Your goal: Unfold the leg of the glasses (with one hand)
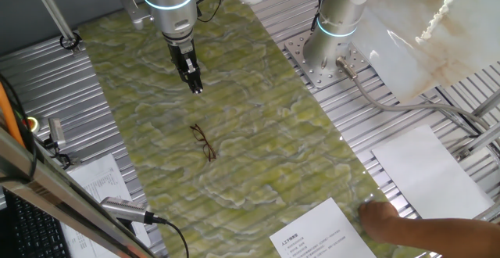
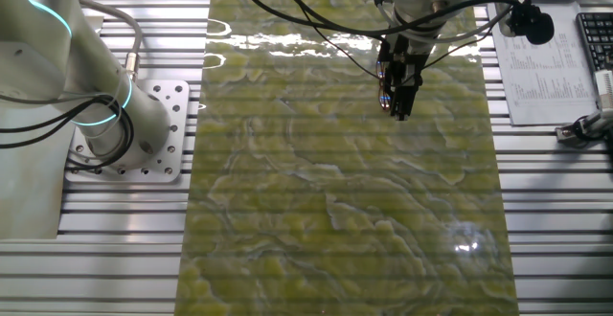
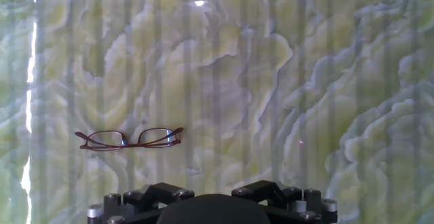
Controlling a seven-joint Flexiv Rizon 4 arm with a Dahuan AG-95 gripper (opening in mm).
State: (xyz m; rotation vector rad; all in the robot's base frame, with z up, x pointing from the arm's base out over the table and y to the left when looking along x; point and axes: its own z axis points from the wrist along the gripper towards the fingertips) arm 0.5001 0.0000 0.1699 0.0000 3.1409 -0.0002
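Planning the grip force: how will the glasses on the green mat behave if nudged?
The glasses look thin-framed, so probably light and apt to slide rather than resist. The slim frame likely bends easily. Lying flat on the mat, they seem unlikely to roll.

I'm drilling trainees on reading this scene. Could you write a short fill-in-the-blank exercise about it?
1. The glasses lie on the green marbled ____.
2. The gripper hangs ____ the glasses, not touching them.
3. At one fixed view's lower right corner, a human ____ rests on a sheet of paper.

Missing words: mat; above; hand
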